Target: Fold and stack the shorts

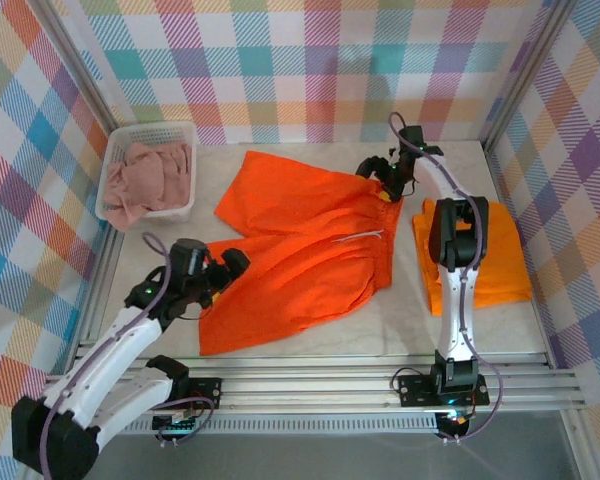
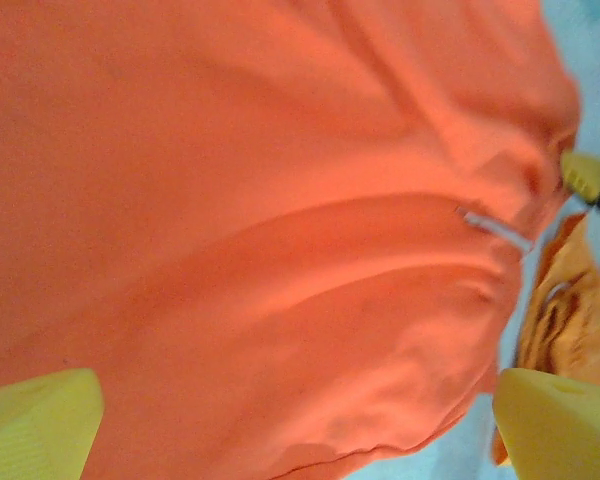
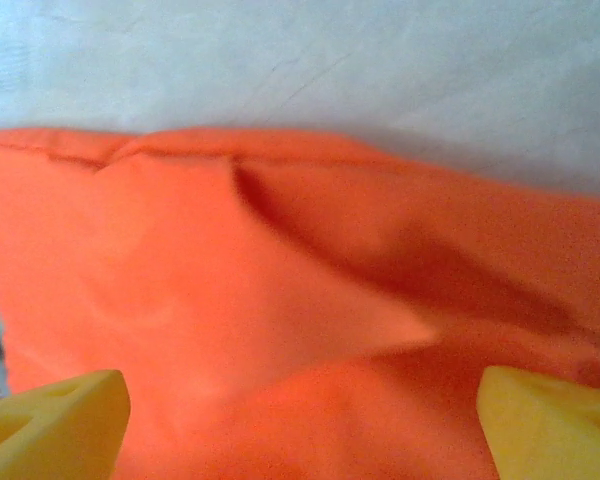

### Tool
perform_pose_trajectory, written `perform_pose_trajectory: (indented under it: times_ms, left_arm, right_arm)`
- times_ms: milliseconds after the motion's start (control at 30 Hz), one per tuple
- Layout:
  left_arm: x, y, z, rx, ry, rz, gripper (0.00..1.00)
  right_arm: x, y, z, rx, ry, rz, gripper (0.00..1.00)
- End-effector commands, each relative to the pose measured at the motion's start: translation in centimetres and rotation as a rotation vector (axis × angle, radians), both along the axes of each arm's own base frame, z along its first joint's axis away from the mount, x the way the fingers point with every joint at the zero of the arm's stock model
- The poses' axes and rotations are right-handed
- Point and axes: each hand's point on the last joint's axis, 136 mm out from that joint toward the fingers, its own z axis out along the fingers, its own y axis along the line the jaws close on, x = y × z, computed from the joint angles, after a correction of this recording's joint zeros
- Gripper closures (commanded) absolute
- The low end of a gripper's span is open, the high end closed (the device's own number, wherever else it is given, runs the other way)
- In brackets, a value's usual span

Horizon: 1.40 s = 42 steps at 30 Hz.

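Orange shorts (image 1: pixel 300 245) lie spread flat in the middle of the tabletop (image 1: pixel 380 328), and both grippers are empty.
I've got my left gripper (image 1: pixel 220 272) gaping wide at the near-left leg hem, and my right gripper (image 1: pixel 378 178) sits jaws well apart over the far waistband corner, gripping nothing. A folded orange pair (image 1: pixel 500 255) rests at right; a pink pair (image 1: pixel 150 178) is bunched in the white basket (image 1: pixel 115 160) far left.
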Motion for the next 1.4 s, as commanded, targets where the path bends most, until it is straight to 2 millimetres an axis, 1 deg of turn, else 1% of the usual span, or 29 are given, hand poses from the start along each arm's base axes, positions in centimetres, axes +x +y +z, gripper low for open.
perform_pose_trajectory:
  times_ms: [0, 100, 167, 233, 300, 433, 600, 700, 800, 900, 1000, 1100, 1167, 1367]
  left_arm:
    - [-4.0, 2.9, -2.2, 0.057, 0.205, 0.111, 0.00]
    - [-6.4, 4.1, -3.5, 0.069, 0.327, 0.188, 0.02]
    - [-7.7, 4.4, -4.5, 0.073, 0.390, 0.213, 0.03]
    - [-8.7, 4.8, -5.5, 0.087, 0.428, 0.226, 0.04]
    - [-9.3, 4.9, -6.3, 0.086, 0.454, 0.232, 0.05]
    - [-10.1, 4.3, -7.5, 0.048, 0.493, 0.225, 0.05]
    - [-11.4, 5.6, -7.4, 0.102, 0.521, 0.257, 0.06]
    - [-11.0, 5.4, -7.5, 0.109, 0.512, 0.238, 0.06]
    - [-10.3, 4.7, -8.1, 0.084, 0.516, 0.225, 0.06]
    - [-9.8, 4.4, -8.6, 0.084, 0.523, 0.223, 0.06]
    - [-9.5, 4.6, -8.6, 0.097, 0.510, 0.221, 0.06]
    - [-9.4, 4.7, -8.6, 0.101, 0.501, 0.222, 0.06]
    - [-9.3, 4.6, -8.7, 0.098, 0.498, 0.219, 0.06]
    - [-9.1, 4.6, -8.9, 0.101, 0.492, 0.215, 0.06]
  right_arm:
    - [-1.3, 0.7, 10.0, 0.069, -0.202, 0.024, 0.09]
    - [-4.4, 0.8, 12.0, 0.077, -0.258, 0.018, 0.08]
    - [-6.5, 0.6, 12.9, 0.077, -0.285, 0.009, 0.06]
    - [-9.0, 0.5, 12.5, 0.072, -0.277, 0.011, 0.06]
    - [-11.6, 0.4, 11.6, 0.069, -0.251, 0.023, 0.06]
    - [-16.7, 0.0, 9.0, 0.050, -0.183, 0.029, 0.07]
    - [-22.8, -1.1, 5.0, 0.004, -0.079, -0.007, 0.10]
    - [-25.2, -1.8, 2.8, -0.035, -0.022, -0.023, 0.13]
    - [-27.0, -2.4, 1.0, -0.072, 0.046, -0.032, 0.17]
    - [-28.0, -2.5, -0.3, -0.082, 0.085, -0.046, 0.20]
    - [-28.8, -2.3, -1.4, -0.088, 0.123, -0.051, 0.22]
    - [-29.3, -2.4, -2.4, -0.100, 0.152, -0.069, 0.26]
    - [-29.5, -2.1, -3.0, -0.088, 0.170, -0.073, 0.30]
    - [-29.6, -1.3, -4.4, -0.100, 0.204, -0.065, 0.35]
